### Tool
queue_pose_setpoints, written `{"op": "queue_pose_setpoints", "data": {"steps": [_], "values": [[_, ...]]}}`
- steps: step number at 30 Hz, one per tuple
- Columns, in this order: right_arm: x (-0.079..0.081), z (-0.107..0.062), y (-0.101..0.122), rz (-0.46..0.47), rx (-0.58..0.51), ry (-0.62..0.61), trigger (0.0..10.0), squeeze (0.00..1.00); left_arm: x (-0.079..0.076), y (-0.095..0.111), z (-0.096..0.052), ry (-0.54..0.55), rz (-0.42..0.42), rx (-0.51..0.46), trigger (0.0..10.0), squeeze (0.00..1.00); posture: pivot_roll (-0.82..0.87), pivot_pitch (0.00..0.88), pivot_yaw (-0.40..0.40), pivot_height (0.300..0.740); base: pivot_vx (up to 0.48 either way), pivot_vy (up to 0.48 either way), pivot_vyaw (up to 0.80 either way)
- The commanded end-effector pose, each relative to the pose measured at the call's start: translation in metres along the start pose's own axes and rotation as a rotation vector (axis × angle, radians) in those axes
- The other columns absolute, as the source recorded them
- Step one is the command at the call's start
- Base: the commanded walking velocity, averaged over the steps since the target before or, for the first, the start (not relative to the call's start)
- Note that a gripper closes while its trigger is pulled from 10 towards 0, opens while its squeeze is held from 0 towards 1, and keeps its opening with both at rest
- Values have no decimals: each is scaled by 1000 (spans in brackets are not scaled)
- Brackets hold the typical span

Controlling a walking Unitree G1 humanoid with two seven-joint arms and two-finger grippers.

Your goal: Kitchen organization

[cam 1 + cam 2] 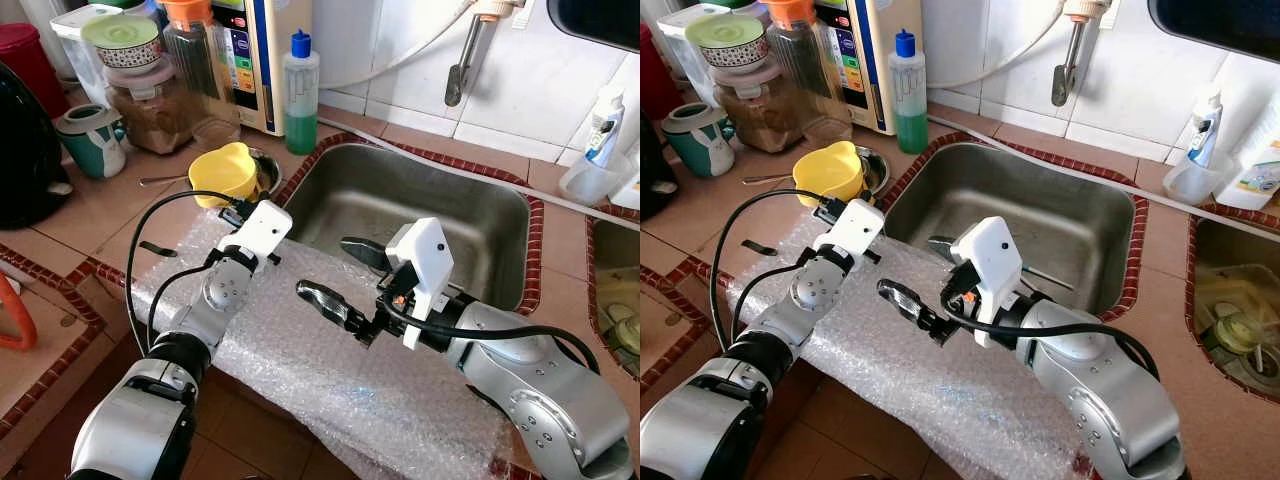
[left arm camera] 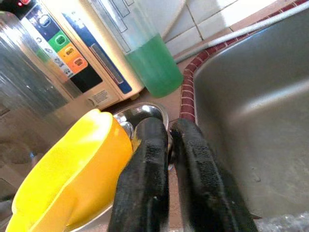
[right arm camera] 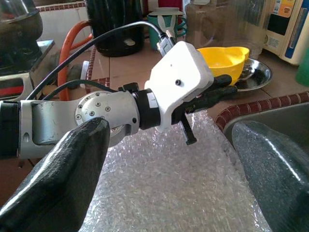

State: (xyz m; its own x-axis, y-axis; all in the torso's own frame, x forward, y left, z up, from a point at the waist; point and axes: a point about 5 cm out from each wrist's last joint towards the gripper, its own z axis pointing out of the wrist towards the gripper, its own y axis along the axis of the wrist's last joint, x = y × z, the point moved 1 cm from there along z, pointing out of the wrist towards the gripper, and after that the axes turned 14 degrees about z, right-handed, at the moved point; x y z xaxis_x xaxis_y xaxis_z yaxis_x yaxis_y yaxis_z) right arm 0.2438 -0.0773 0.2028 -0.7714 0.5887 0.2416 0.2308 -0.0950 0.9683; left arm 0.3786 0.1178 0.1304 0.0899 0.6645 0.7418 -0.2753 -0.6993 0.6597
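Bubble wrap [image 1: 330,370] under both arms; L gripper [image 2: 169,145] closed empty by yellow bowl [image 1: 225,172], R gripper [image 1: 345,275] wide apart.

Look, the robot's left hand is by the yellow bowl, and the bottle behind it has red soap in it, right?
Almost. The left hand is by the yellow bowl, but the soap in the bottle is green, not red. The left eye view shows it plainly.

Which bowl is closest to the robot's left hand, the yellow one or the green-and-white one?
The yellow bowl, sitting in a shiny metal dish beside the sink. The left hand is right beside it. The green-and-white bowl is perched atop a jar farther back.
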Motion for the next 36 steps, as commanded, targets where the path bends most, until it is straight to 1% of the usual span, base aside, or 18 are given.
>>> {"op": "queue_pose_setpoints", "data": {"steps": [1, 5, 9, 14, 16, 18, 20, 21, 24, 25, 27, 30, 31, 32, 33, 34, 35, 36], "values": [[2, 0, 2, -19, -4, 1, 10000, 0, 3, -3, -1, 9, 6, 4, 0, 0, -98, 110, 18, 740, 0, 0, 0], [1, 0, 2, -22, -5, 0, 10000, 0, 7, 3, 2, 28, 12, -27, 0, 0, -98, 111, 20, 740, 0, 0, 0], [1, 1, 2, -26, -6, -2, 10000, 0, 14, 18, 6, 61, 13, -92, 0, 0, -96, 111, 20, 740, 0, 0, 0], [1, 2, 2, -31, -8, -3, 10000, 0, 17, 27, 7, 86, 15, -137, 0, 0, -93, 110, 22, 740, 0, 0, 0], [1, 2, 2, -32, -8, -4, 10000, 0, 17, 28, 7, 89, 23, -149, 0, 0, -92, 109, 23, 740, 0, 0, 0], [0, 2, 2, -35, -8, -5, 10000, 0, 17, 30, 5, 100, 51, -167, 0, 0, -92, 109, 24, 740, 0, 0, 0], [0, 2, 2, -35, -8, -6, 10000, 0, 17, 31, 4, 104, 53, -171, 0, 0, -92, 109, 24, 740, 0, 0, 0], [0, 1, 2, -37, -9, -9, 10000, 0, 20, 33, 2, 128, 75, -189, 0, 0, -91, 108, 25, 740, 0, 0, 0], [-1, 2, 2, -36, -11, -14, 10000, 0, 25, 43, -3, 174, 100, -255, 0, 0, -89, 107, 25, 740, 0, 0, 0], [-2, 2, 2, -35, -12, -17, 10000, 0, 29, 50, -5, 193, 101, -291, 0, 0, -86, 108, 23, 740, 0, 0, 0], [-3, 2, 1, -33, -15, -23, 10000, 0, 36, 58, -6, 214, 74, -327, 0, 0, -81, 106, 23, 740, 0, 0, 0], [-4, 2, 1, -32, -19, -28, 10000, 0, 44, 65, -7, 232, -20, -341, 0, 0, -77, 106, 22, 740, 0, 0, 0], [-6, 3, 2, -31, -26, -37, 10000, 0, 50, 66, -3, 231, -216, -283, 0, 0, -72, 104, 21, 740, 0, 0, 0], [-7, 4, 3, -30, -33, -44, 10000, 0, 55, 66, -1, 237, -393, -234, 0, 0, -70, 105, 23, 740, 0, 0, 0], [-7, 4, 3, -30, -33, -44, 10000, 0, 55, 66, -1, 237, -393, -234, 0, 0, -70, 105, 23, 740, 0, 0, 0], [-10, 5, 3, -28, -45, -61, 10000, 0, 64, 69, 0, 256, -461, -228, 0, 0, -64, 105, 22, 740, 0, 0, 0], [-11, 5, 4, -26, -51, -70, 10000, 0, 67, 70, 0, 257, -490, -231, 0, 0, -62, 105, 21, 740, 0, 0, 0], [-14, 5, 5, -31, -63, -92, 10000, 0, 70, 71, 2, 248, -577, -222, 0, 0, -61, 105, 21, 740, 0, 0, 0]]}}
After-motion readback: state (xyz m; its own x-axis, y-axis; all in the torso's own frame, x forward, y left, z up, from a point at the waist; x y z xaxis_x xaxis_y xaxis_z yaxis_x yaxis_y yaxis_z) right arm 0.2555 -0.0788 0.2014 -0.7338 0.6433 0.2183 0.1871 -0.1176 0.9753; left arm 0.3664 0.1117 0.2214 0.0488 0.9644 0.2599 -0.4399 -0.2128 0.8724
